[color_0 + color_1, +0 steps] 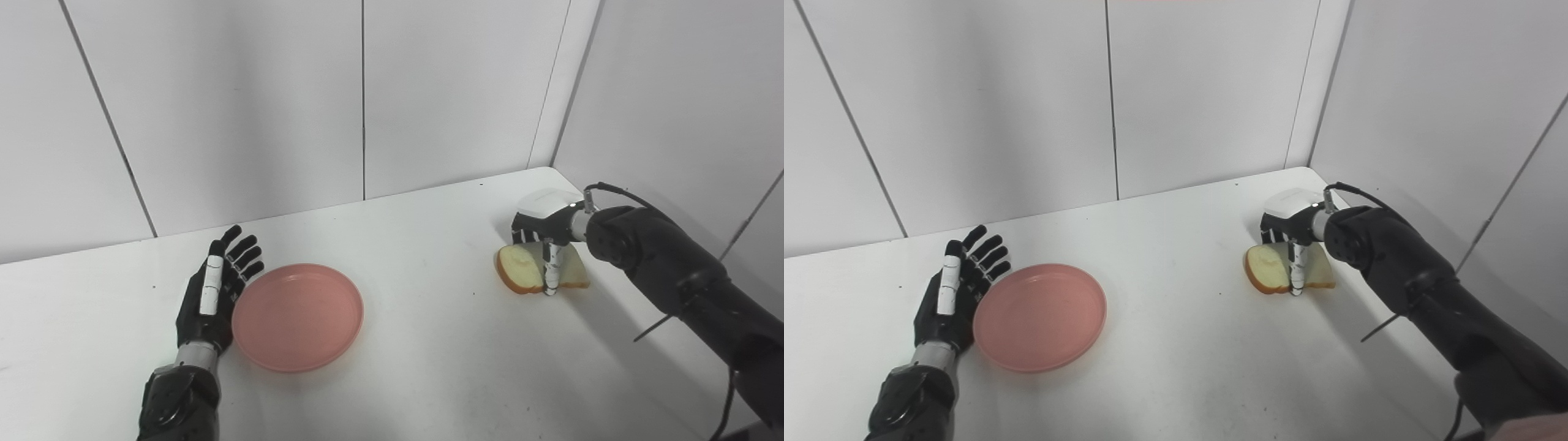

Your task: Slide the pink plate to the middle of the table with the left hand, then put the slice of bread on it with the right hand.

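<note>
The right hand (pixel 547 236) is curled down over the slice of bread (pixel 520 269), one finger in front of the slice; whether a grip is closed cannot be told. The slice lies on the table (pixel 429 343), well right of the pink plate (pixel 298 316). The left hand (pixel 214 294) is spread flat, touching the plate's left rim. Judged step: grasping the bread. Opposite crusts should be pinched lightly, the soft crumb spared, before lifting.

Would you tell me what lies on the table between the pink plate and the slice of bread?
Nothing: only bare white table separates the pink plate from the slice of bread, as both eye views show.
</note>
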### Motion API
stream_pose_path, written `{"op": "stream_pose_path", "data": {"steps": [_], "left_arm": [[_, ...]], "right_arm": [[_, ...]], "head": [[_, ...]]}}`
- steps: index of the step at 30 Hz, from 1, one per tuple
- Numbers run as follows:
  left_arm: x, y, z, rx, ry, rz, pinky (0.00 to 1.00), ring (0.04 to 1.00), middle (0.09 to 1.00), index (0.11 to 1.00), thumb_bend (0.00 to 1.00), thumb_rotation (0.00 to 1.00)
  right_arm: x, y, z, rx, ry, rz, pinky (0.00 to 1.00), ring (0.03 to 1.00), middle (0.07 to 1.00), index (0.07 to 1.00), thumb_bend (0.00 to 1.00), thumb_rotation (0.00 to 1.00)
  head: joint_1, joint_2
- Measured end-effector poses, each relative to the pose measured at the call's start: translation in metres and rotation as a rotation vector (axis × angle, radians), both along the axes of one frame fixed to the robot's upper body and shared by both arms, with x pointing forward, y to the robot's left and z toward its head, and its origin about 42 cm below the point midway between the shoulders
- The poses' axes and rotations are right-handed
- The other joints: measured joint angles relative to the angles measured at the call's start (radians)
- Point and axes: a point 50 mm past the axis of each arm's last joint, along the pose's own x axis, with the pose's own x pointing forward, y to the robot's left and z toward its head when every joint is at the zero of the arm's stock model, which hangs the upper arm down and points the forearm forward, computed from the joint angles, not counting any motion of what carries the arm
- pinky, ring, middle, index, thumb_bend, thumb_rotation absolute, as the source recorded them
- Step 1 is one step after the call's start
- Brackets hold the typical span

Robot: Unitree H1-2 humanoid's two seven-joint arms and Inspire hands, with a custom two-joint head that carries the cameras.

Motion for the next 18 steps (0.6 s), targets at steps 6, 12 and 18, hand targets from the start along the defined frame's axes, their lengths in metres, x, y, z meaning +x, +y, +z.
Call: {"op": "stream_pose_path", "data": {"steps": [6,12,18], "left_arm": [[0.000,-0.001,0.000,0.002,-0.001,-0.003,0.80,0.827,0.814,0.831,0.92,0.78],[0.000,-0.001,0.000,0.005,-0.002,-0.005,0.80,0.828,0.814,0.824,0.94,0.78],[0.000,0.000,0.000,0.009,-0.002,-0.007,0.81,0.835,0.817,0.831,0.94,0.79]], "right_arm": [[-0.003,0.007,0.000,0.015,0.003,0.036,0.38,0.422,0.439,0.529,0.52,0.00],[-0.005,0.036,0.012,0.046,-0.017,0.138,0.34,0.388,0.435,0.527,0.53,0.00],[-0.006,0.082,0.045,0.083,-0.079,0.289,0.34,0.402,0.442,0.525,0.53,0.00]], "head": [[0.000,-0.003],[0.006,-0.005],[0.017,-0.008]]}}
